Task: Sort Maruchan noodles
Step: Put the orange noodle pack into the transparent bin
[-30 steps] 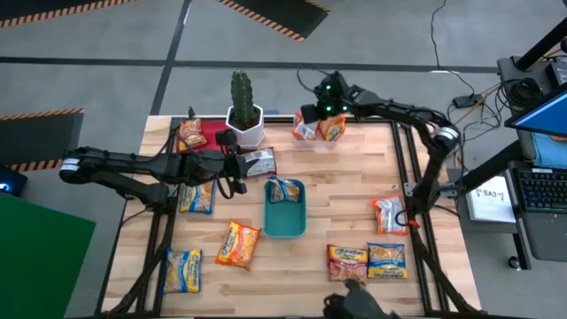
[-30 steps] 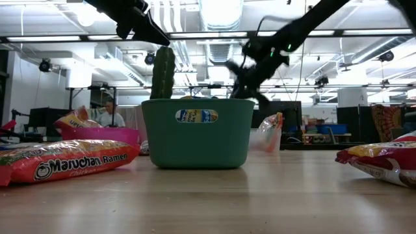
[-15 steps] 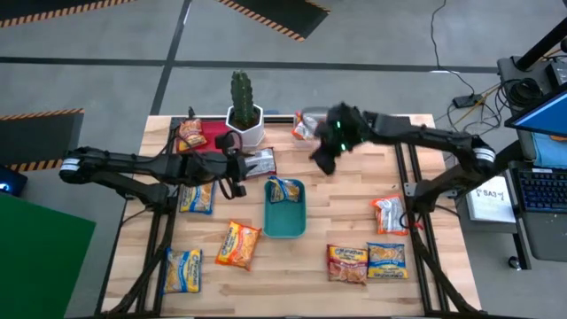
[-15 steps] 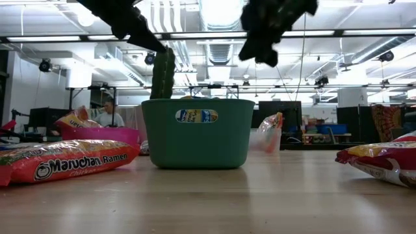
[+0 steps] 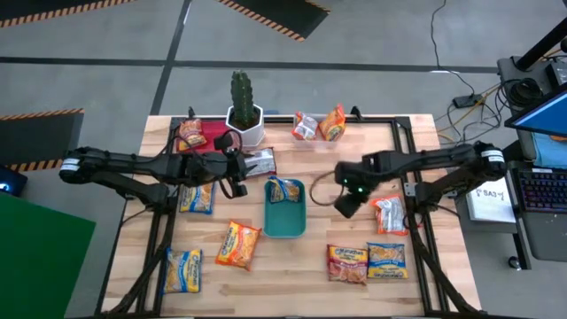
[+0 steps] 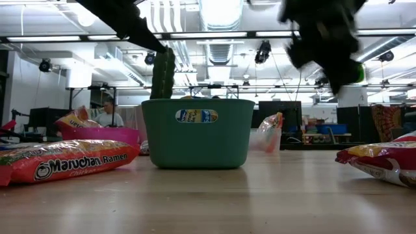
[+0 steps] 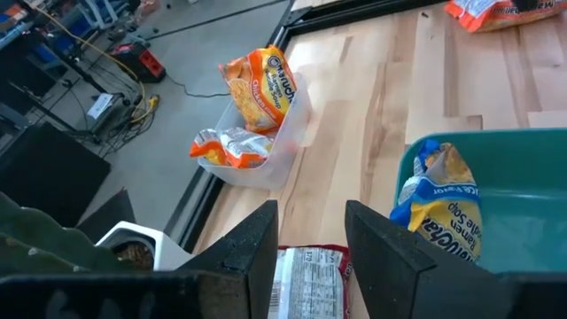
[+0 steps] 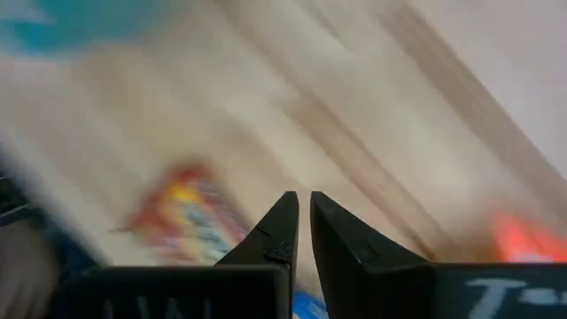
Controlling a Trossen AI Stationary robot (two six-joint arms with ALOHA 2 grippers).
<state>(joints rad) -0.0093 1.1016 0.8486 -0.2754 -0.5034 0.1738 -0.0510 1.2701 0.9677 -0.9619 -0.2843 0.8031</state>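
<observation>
My left gripper (image 5: 237, 168) (image 7: 310, 235) hangs open over a white-red Maruchan packet (image 5: 259, 162) (image 7: 306, 279) lying flat beside the cactus pot, without touching it. My right gripper (image 5: 345, 202) (image 8: 304, 221) is shut and empty, raised above bare table between the green tray (image 5: 285, 226) and another white-red packet (image 5: 388, 214). One yellow-blue packet (image 5: 283, 189) (image 7: 438, 199) leans inside the green tray. The clear tray (image 7: 266, 168) at the far edge holds an orange packet (image 5: 333, 124) and a white-red one (image 5: 304, 127). The pink tray (image 5: 211, 135) holds an orange packet (image 5: 189, 133).
Loose packets lie flat on the table: yellow-blue (image 5: 197, 197), orange (image 5: 238, 244), yellow-blue (image 5: 182, 270), red (image 5: 347, 263) and yellow-blue (image 5: 386, 260). The cactus in its white pot (image 5: 243, 111) stands at the far edge between the pink and clear trays.
My right gripper has swung quickly from the clear tray at the far edge toward the near edge and to the right, ending beside the green tray. The orange packet has stayed in the clear tray. The left gripper has turned a little and dipped slightly.
</observation>
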